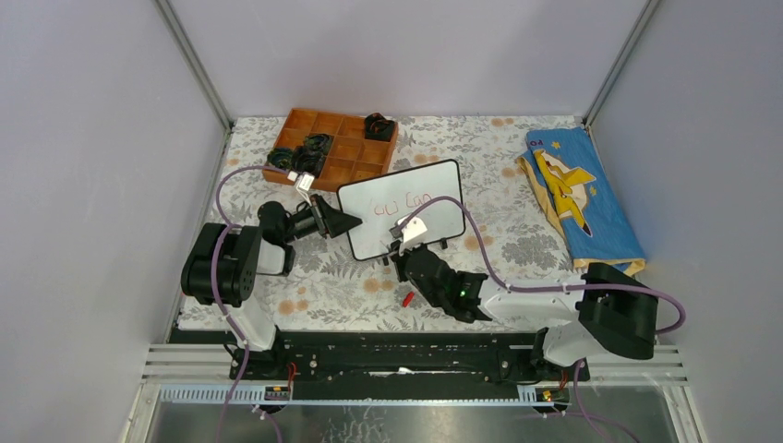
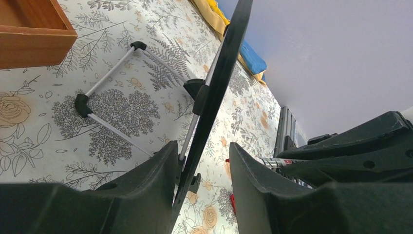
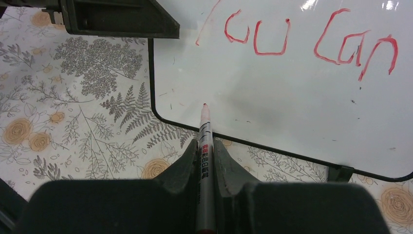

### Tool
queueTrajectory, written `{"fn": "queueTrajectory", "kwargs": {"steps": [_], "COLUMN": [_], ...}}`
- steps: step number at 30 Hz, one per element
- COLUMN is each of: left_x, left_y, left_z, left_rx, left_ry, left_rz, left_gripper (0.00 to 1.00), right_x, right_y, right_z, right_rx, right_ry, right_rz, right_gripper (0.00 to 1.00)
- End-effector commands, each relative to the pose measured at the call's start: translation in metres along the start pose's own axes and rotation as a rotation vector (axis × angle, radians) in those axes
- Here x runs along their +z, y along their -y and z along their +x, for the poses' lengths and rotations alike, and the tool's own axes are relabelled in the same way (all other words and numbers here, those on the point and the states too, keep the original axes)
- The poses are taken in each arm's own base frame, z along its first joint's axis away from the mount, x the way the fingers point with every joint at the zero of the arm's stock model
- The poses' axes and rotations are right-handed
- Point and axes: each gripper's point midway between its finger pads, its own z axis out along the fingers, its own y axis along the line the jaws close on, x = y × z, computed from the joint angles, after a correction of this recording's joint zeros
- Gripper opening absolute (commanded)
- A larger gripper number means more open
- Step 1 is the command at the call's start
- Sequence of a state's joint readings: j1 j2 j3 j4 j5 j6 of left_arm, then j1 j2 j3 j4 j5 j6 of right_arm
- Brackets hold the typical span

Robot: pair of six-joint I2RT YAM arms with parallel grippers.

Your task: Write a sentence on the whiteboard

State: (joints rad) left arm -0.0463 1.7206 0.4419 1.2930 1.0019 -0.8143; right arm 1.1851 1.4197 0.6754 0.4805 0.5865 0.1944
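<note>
Left claw (image 1: 343,222) straddles the left edge of the whiteboard (image 1: 369,235), fingers apart, a gap on one side. It should brace the board, propped mid-surface (image 1: 323,286). Red writing (image 3: 302,41) reads "You Can". Right claw (image 3: 205,142) is clamped on a marker (image 3: 204,114), its tip low-left. Begin line two there, pressing lightly. Marker label unreadable.

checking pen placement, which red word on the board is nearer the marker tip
The word "You", at the left in the right wrist view: it sits above the marker tip, while "Can" lies farther right on the whiteboard.
</note>
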Motion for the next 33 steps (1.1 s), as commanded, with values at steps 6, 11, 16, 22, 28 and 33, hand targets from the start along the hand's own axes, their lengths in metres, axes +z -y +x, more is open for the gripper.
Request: {"fn": "queueTrajectory", "kwargs": {"steps": [6, 11, 16, 22, 28, 33], "left_x": [0.004, 0.004, 0.005, 0.005, 0.005, 0.006], "left_y": [0.008, 0.007, 0.008, 0.008, 0.009, 0.008], "left_z": [-0.013, -0.012, -0.013, -0.013, -0.013, -0.013], "left_rx": [0.071, 0.068, 0.07, 0.071, 0.072, 0.067], "left_ry": [0.023, 0.023, 0.023, 0.022, 0.022, 0.018], "left_rz": [0.018, 0.017, 0.018, 0.02, 0.021, 0.018], "left_gripper": [0.5, 0.5, 0.5, 0.5, 0.5, 0.5], "right_x": [0.011, 0.018, 0.024, 0.031, 0.037, 0.04], "right_y": [-0.008, -0.008, -0.008, -0.006, -0.003, -0.003], "right_z": [-0.041, -0.043, -0.044, -0.038, -0.032, -0.025], "right_rx": [0.057, 0.05, 0.039, 0.024, 0.022, 0.021], "right_ry": [0.11, 0.112, 0.11, 0.087, 0.07, 0.046], "right_rz": [0.035, 0.063, 0.088, 0.115, 0.128, 0.128], "right_gripper": [0.0, 0.0, 0.0, 0.0, 0.0, 0.0]}}
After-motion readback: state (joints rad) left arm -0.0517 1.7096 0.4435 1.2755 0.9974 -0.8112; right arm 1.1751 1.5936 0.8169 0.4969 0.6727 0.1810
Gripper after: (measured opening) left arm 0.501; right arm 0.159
